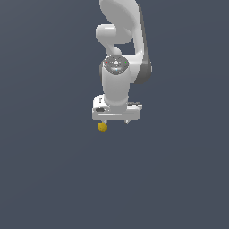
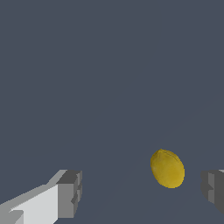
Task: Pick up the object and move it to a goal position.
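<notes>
Lemon (image 1: 103, 127) plain yellow, slightly darker at its shaded edge, no pattern. Arm (image 1: 117, 85) glossy white with a dark grey band on one side. Gripper (image 2: 140, 190) white-bodied; fingertips (image 2: 70, 193) grey, possibly ribbed. Ground (image 1: 49, 170) flat slate blue-grey, unmarked.

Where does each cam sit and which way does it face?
Exterior view: off the arm, facing the white Panda arm head-on; gripper points down, yellow lemon just below one finger.
Wrist view: on the wrist, looking along the open fingers at the floor; the lemon lies between them, nearer one.
Shared: lemon and fingers.
</notes>
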Available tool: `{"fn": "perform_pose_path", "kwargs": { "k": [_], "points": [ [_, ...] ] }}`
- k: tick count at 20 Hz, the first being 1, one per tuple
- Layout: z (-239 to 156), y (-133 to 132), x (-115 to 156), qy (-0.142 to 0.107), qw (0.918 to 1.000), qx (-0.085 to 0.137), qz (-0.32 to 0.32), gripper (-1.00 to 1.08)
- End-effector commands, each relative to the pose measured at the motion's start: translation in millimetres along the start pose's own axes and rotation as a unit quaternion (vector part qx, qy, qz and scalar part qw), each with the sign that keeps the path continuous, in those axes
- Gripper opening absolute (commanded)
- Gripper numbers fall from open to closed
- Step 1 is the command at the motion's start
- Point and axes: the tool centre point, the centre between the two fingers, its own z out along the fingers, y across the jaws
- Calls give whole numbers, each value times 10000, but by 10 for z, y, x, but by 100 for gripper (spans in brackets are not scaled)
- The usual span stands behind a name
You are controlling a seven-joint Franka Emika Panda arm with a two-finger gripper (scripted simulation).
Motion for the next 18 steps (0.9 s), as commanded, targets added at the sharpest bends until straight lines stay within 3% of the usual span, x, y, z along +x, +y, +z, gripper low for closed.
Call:
{"fn": "perform_pose_path", "kwargs": {
  "k": [1,11,18],
  "points": [
    [0,0,0,0,10000,0,0,100],
    [-193,233,52,108,9998,-130,60,100],
    [-82,271,8,103,9995,-102,266,100]
  ]
}}
